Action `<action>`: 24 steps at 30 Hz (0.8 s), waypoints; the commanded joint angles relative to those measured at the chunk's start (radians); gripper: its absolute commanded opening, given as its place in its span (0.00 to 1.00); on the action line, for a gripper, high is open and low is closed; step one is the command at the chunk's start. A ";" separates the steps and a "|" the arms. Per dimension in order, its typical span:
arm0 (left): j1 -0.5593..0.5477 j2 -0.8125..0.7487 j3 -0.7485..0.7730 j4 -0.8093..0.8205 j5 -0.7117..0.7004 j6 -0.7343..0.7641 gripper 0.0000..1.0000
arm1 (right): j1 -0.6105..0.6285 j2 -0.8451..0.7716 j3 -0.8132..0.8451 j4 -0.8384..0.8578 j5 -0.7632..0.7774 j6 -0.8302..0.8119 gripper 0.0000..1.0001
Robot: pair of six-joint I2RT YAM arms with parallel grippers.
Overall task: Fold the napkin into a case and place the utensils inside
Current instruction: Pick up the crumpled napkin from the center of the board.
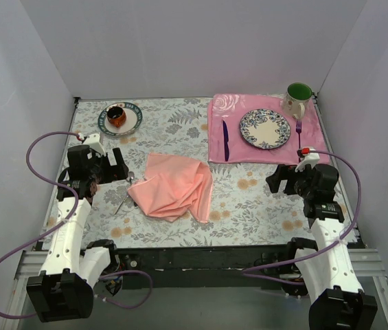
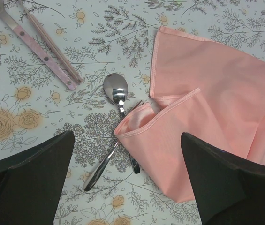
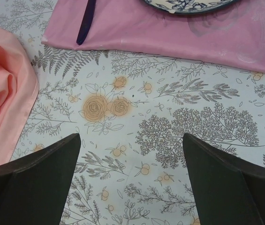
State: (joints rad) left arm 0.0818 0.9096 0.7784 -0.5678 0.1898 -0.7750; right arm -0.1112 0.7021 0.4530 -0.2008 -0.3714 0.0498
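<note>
The salmon-pink napkin (image 1: 173,185) lies loosely rumpled in the middle of the table, and no case is in view. In the left wrist view a folded corner of the napkin (image 2: 207,93) covers part of the utensils. A silver spoon (image 2: 115,88) shows its bowl. A second silver handle (image 2: 99,168) crosses under the cloth. My left gripper (image 1: 120,168) is open just left of the napkin, hanging over that corner (image 2: 127,138). My right gripper (image 1: 276,182) is open to the right of the napkin, over bare tablecloth (image 3: 131,137). The napkin's edge (image 3: 1,103) shows at the left of that view.
A rose-patterned pink placemat (image 1: 242,155) at the back right carries a plate (image 1: 265,128), a purple knife (image 1: 225,141) and a purple fork (image 1: 299,134). A green mug (image 1: 298,97) stands behind it. A saucer with a brown cup (image 1: 119,118) sits back left. Pale pink-handled pieces (image 2: 43,42) lie near the spoon.
</note>
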 commanded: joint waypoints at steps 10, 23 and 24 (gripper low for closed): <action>-0.002 0.002 0.070 -0.021 0.077 0.052 0.98 | 0.041 0.062 0.024 0.015 -0.063 -0.014 0.99; -0.002 0.052 0.061 0.089 0.218 0.124 0.98 | 0.581 0.411 0.257 0.037 0.068 -0.289 0.95; -0.001 0.069 0.062 0.098 0.244 0.138 0.98 | 0.609 0.437 0.269 0.041 0.077 -0.318 0.95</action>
State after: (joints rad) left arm 0.0818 0.9367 0.8425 -0.5297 0.3508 -0.7048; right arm 0.3630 1.0534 0.6487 -0.2001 -0.3416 -0.1287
